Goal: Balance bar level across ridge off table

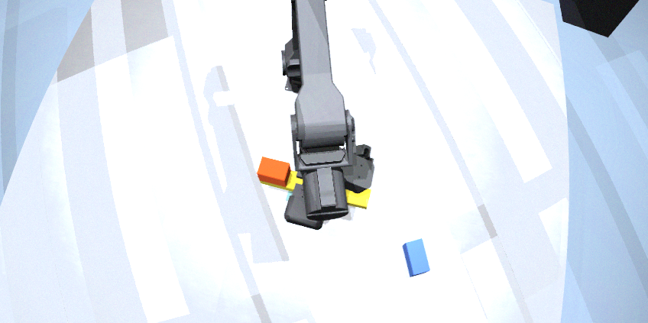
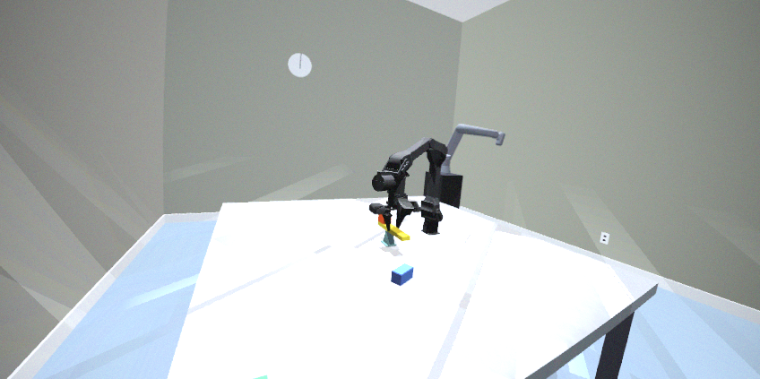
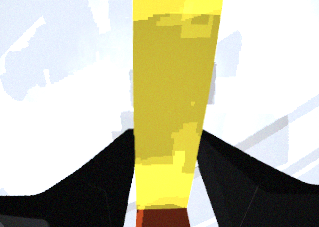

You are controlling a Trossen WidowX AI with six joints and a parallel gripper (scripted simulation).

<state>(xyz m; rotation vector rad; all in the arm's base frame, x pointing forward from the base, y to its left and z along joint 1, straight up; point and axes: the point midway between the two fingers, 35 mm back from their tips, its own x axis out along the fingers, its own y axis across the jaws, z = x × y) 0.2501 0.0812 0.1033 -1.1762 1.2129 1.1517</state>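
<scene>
The yellow bar (image 1: 358, 198) (image 2: 399, 233) (image 3: 171, 88) is held above the table, with an orange-red block (image 1: 273, 171) (image 2: 381, 219) (image 3: 163, 218) on one end. My gripper (image 2: 393, 227) (image 3: 165, 137) is shut on the bar, one finger on each side. In the top view the wrist hides the fingers and the bar's middle. The teal ridge (image 2: 388, 239) stands on the table under the bar, nearer its block end; a sliver of it shows in the top view. Whether bar and ridge touch is too small to tell.
A blue block (image 1: 416, 257) (image 2: 401, 274) lies on the table, apart from the bar and ridge. A green patch (image 2: 260, 377) shows at the bottom edge of the exterior view. Another, grey arm (image 2: 477, 131) stands on a black pedestal behind the table.
</scene>
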